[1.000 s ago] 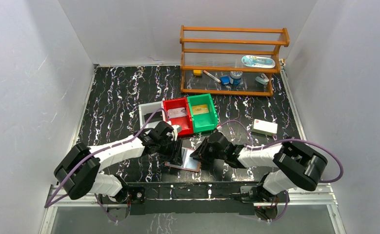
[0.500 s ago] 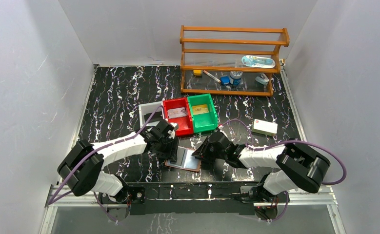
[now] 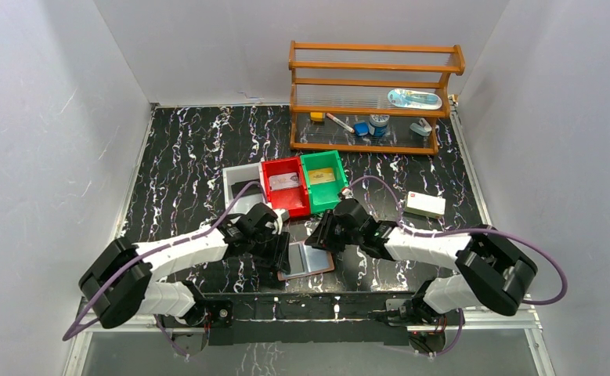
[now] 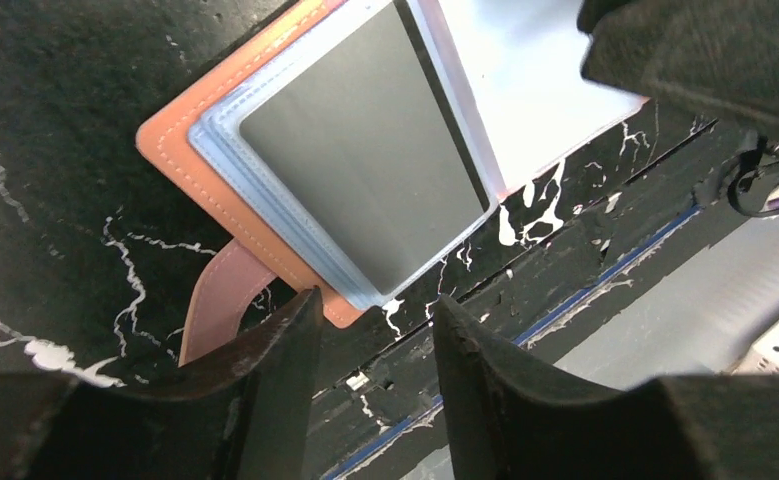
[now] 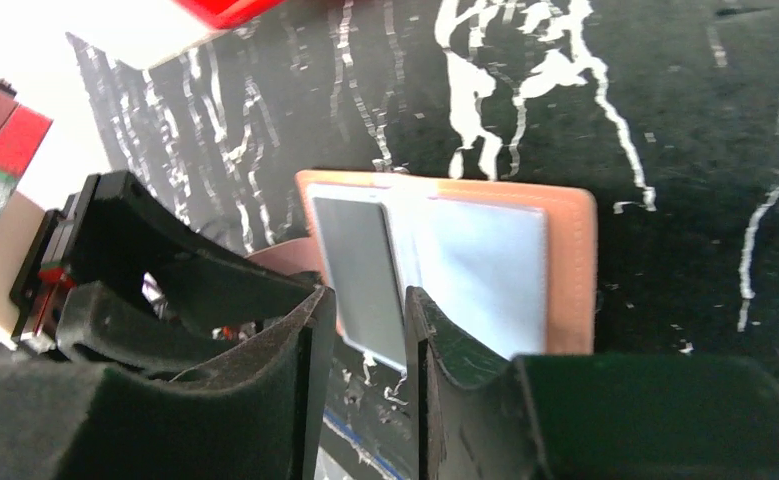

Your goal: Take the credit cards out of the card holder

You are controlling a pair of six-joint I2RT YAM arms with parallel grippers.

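Brown leather holder (image 3: 308, 262) lies open and flat between both grippers. Left gripper (image 4: 375, 308), beside its corner, is parted and empty. Right gripper (image 5: 363, 300), just above it, is parted a little, empty too.

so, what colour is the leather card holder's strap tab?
Pinkish-brown strap tab; left wrist view shows best.

Card holder (image 3: 311, 261) partly hidden under left pincer (image 3: 279, 256).

Left arm (image 3: 184, 249) and right arm (image 3: 427, 249) stretched low and angled inward, left gripper (image 3: 280, 252) and right gripper (image 3: 315, 239) facing each other, near but apart, left jaws parted, right jaws narrowly parted, nothing clamped in either
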